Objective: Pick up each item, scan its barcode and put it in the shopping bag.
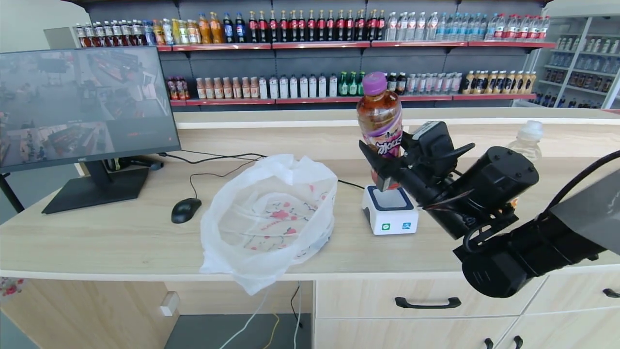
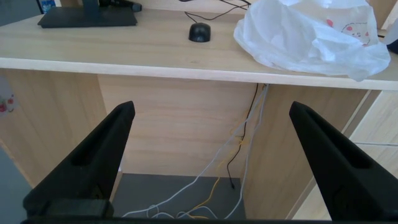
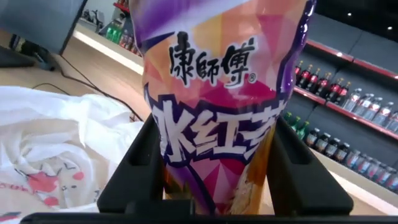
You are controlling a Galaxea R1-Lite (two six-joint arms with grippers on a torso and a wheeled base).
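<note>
Holding the purple-capped drink bottle [image 1: 380, 116] upright, my right fingers [image 1: 370, 154] are clamped on its lower body, one on each side of the label. It stands directly over the white barcode scanner [image 1: 390, 213] on the tabletop [image 1: 121, 232]; whether it touches the scanner I cannot tell. The open shopping bag [image 1: 271, 213] lies just beside the scanner, toward my left. My left fingers [image 2: 99, 155] are spread wide apart with nothing between them, low in front of the tabletop's edge.
</note>
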